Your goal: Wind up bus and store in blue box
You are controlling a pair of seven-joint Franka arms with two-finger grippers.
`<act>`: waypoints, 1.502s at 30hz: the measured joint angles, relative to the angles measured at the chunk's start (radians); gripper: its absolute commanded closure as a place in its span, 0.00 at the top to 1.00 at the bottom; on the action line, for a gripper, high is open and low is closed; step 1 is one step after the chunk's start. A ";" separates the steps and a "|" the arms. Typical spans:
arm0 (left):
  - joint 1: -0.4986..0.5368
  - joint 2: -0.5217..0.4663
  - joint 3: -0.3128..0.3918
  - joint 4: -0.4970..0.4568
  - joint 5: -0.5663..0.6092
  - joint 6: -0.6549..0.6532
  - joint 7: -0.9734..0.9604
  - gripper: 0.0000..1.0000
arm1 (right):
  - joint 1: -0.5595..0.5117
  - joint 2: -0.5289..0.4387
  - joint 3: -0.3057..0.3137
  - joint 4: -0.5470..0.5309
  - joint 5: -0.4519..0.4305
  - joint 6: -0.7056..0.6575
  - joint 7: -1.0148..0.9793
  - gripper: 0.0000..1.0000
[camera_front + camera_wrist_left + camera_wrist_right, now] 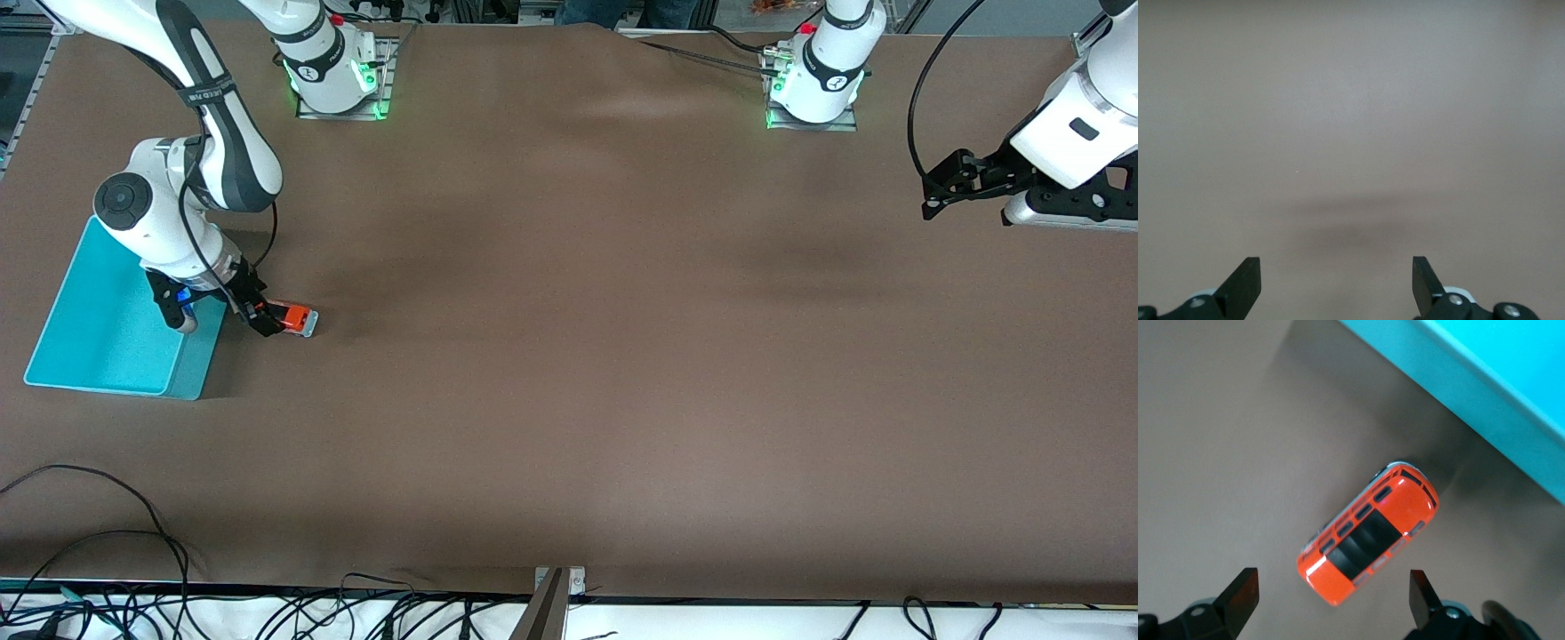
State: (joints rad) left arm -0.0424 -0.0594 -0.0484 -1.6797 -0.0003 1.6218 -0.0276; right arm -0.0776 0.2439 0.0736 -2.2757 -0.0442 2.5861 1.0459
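right gripper [253, 311] fingers spread, partly hiding bus [296, 318]; left gripper [930, 194] spread.

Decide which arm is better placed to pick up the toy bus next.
Right. The right gripper hangs open just above the bus beside the blue box; the left gripper waits over bare table.

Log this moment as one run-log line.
right gripper: open, over bus | bus: on table beside blue box | left gripper: open, waiting
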 measured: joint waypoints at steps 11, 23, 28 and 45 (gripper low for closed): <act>0.000 -0.001 -0.001 0.001 0.000 -0.006 -0.003 1.00 | -0.006 0.051 0.000 0.000 0.000 0.075 0.215 1.00; 0.000 -0.001 -0.001 0.001 -0.001 -0.012 -0.003 1.00 | -0.014 0.068 -0.024 0.000 0.001 0.076 0.240 1.00; 0.001 0.000 -0.001 0.001 -0.035 -0.015 -0.004 1.00 | -0.015 0.080 -0.027 0.000 0.001 0.077 0.243 1.00; 0.003 0.002 0.000 0.001 -0.063 -0.016 -0.005 1.00 | -0.016 0.137 -0.027 -0.001 0.001 0.130 0.255 1.00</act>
State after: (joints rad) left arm -0.0389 -0.0573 -0.0482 -1.6783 -0.0631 1.6060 -0.0328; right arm -0.0934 0.3810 0.0462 -2.2764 -0.0432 2.7156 1.3006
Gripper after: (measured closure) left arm 0.000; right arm 0.000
